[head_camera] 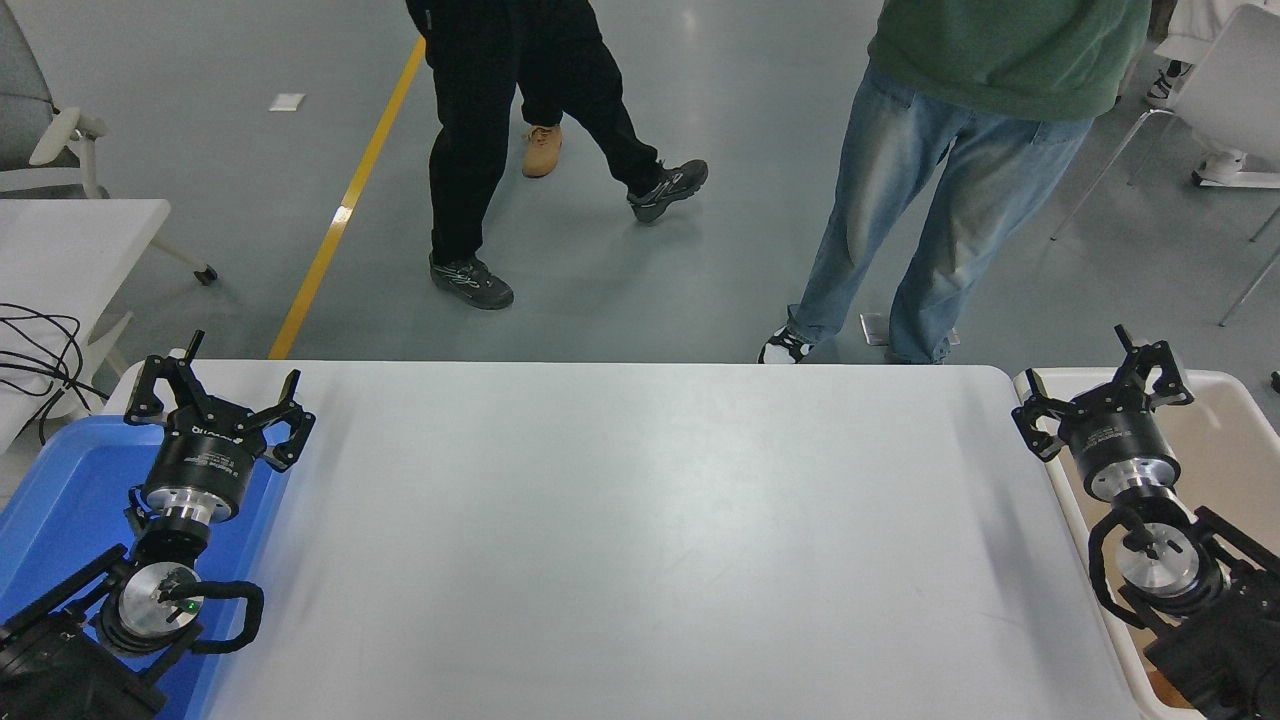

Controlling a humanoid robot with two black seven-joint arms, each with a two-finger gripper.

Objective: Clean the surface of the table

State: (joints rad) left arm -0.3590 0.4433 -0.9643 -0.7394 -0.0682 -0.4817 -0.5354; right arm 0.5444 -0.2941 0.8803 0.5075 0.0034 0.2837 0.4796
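Table surface (620, 540): a wide white top that fills the lower middle of the view and serves as the landmark for all places below; no loose item shows on it. Left of the table surface, a blue tray (60, 500) lies against its edge, and the parked left gripper (215, 395) hangs over the tray's far corner with its fingers spread and empty. Beyond the far edge of the table surface, a person in black trousers (480, 150) and a person in blue jeans (900, 220) stand on the grey floor. Right of the table surface, a white bin (1235, 430) sits just beside its edge; the right gripper (1100, 385) hovers over the bin's far rim, fingers spread, holding nothing. Judged from this layout, clearing appears complete or nearly so. Any next move calls for checking the top for leftovers, then parking the right arm.
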